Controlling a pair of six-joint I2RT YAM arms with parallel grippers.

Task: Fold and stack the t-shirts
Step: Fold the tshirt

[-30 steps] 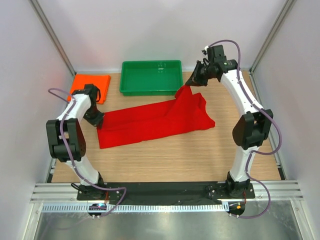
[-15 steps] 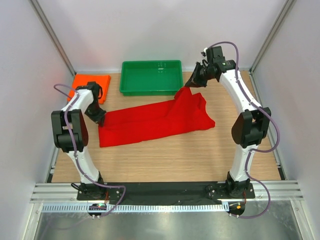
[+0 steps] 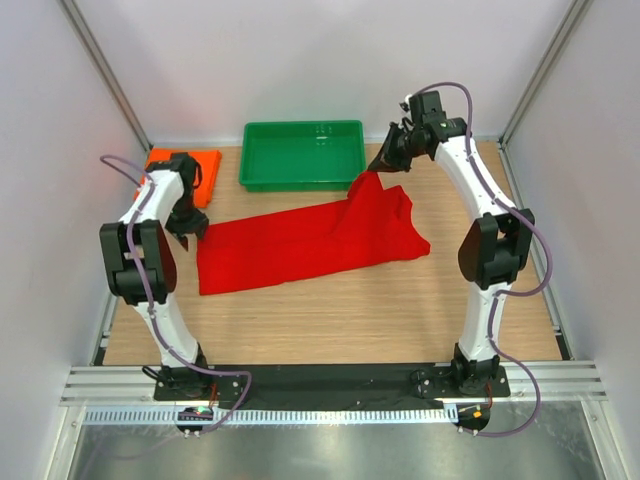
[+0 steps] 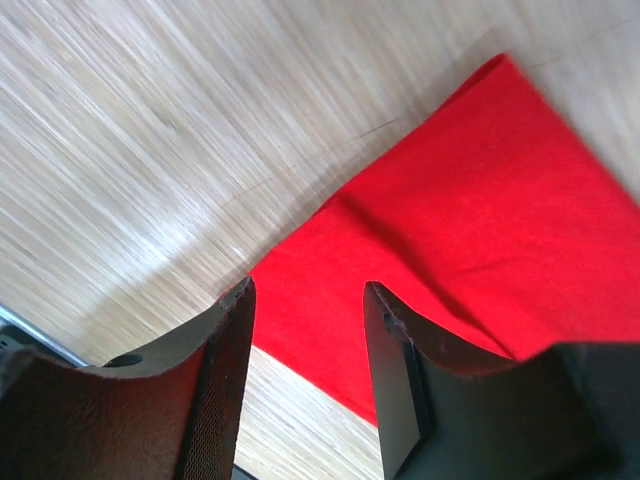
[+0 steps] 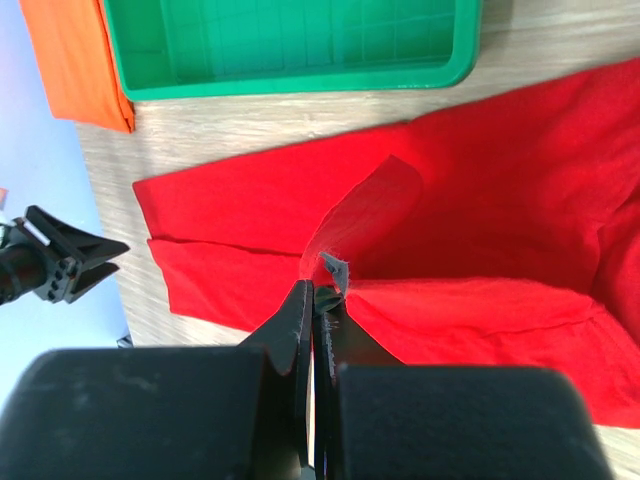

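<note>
Right pincer: fingers pressed together on a pinch of the red shirt, holding that bit up off the counter in a peak.
Left pincer: fingers apart with nothing between them, hanging low over the shirt's end farthest from the right pincer.
Red shirt: a long band lying flat on the counter, from under the left pincer across to the right pincer, where it rises.
Orange shirt: folded flat just beyond the left pincer, partly hidden by that arm and apart from the red one.
Tray: on the counter just beside the right pincer, towards the left arm's side.
Top view alone: the full length of the band and both arms at once; the pincers' fingers are too small to judge there.
Left wrist view alone: a red corner lies on the wood straight below the gap between the fingers; I cannot tell whether they touch it.
Right wrist view alone: the clamp up close, with a thin flap of red standing up from the closed fingertips.
</note>
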